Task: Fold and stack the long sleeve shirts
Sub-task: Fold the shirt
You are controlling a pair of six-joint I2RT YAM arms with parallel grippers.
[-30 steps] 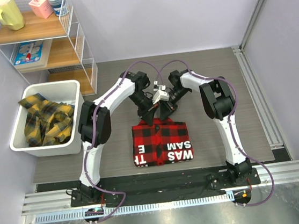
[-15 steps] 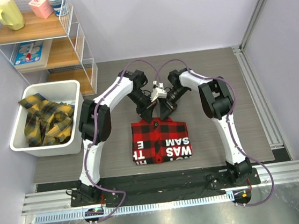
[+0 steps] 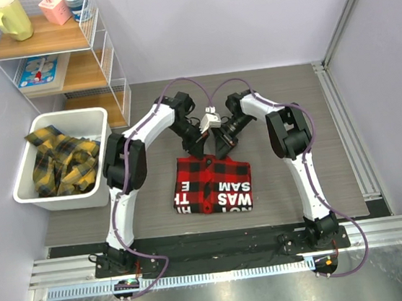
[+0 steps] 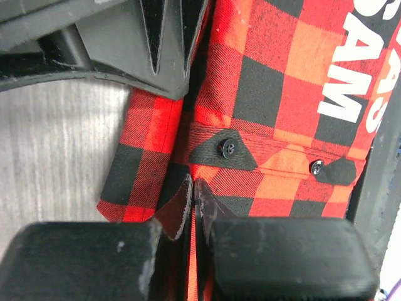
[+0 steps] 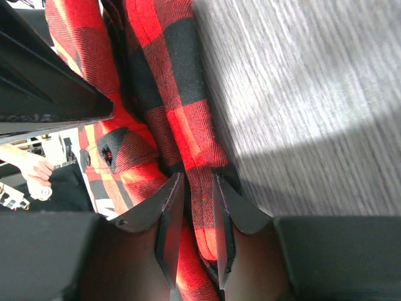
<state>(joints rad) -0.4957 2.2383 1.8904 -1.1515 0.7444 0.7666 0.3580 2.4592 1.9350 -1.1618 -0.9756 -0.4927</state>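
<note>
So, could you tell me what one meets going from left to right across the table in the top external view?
The white bin holding yellow-and-black shirts → red-and-black shirt → metal rail at the table's right edge.

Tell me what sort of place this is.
Probably a robot lab cell staged as a laundry corner: two arms bolted to a metal rail, gripping a red-and-black shirt on the table; a white bin of yellow-and-black shirts; a wire shelf of household bits.

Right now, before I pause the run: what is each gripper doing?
Left gripper: closed, pinching the edge of the red-and-black shirt.
Right gripper: closed on a fold of the same shirt.
</note>
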